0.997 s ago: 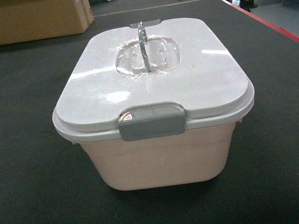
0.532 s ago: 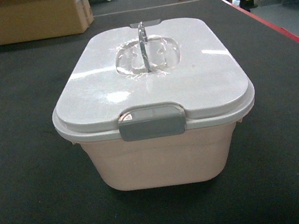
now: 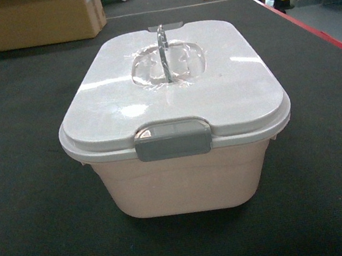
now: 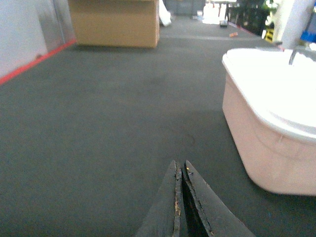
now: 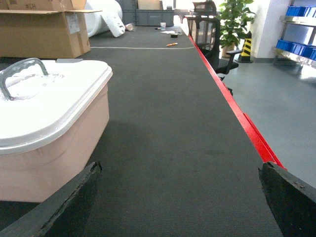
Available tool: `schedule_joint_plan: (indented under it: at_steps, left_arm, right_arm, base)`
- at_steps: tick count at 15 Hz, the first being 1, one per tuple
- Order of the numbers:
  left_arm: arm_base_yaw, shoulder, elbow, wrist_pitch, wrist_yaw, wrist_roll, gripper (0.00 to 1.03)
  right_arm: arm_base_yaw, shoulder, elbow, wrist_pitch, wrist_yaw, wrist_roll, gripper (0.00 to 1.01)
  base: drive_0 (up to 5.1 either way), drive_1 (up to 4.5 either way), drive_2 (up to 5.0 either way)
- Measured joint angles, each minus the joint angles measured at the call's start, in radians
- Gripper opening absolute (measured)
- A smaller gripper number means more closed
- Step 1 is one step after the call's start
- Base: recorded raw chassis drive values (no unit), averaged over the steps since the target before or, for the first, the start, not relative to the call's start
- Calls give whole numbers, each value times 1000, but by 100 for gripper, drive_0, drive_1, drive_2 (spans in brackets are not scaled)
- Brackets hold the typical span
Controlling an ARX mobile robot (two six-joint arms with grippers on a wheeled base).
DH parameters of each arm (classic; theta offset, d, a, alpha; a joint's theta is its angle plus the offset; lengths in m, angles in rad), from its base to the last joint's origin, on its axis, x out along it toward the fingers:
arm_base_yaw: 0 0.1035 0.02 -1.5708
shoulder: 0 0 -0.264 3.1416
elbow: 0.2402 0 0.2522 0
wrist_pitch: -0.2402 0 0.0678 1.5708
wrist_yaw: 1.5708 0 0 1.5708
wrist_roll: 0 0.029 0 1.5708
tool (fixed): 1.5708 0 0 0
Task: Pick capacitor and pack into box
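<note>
Head view: neither arm appears, and I see no capacitor in any view. The box (image 3: 183,165), a pale pink translucent tub with rounded corners, sits on dark felt-like matting (image 3: 33,212), its glossy white lid (image 3: 113,101) closed. A grey latch (image 3: 173,139) clips the near edge of the lid, and a grey handle (image 3: 164,53) stands upright in a central recess. What the box holds is hidden by the lid and the cloudy wall.

Left wrist view: my left gripper (image 4: 181,173) shows only its dark, worn fingertips, pressed together, low over the matting left of the box. Right wrist view: my right gripper (image 5: 180,192) has its rough black fingers (image 5: 74,197) spread wide, cut off at both lower corners, right of the box. A brown cardboard carton (image 3: 39,18) stands well behind the box, cropped by the top edge.
</note>
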Motion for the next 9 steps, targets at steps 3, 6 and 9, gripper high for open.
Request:
schedule_joint_plan:
  at_steps: [3,6,9]
  left_arm:
    - [0,-18,0,13,1,2,2]
    - [0,-18,0,11,1,2,28]
    - [0,-18,0,11,1,2,48]
  right_arm:
    - [0,0,0,0,0,0,98]
    - [0,0,0,0,0,0,98]
    - [0,0,0,0,0,0,98]
  base:
    - [0,0,0]
    - [0,0,0]
    - [0,0,0]
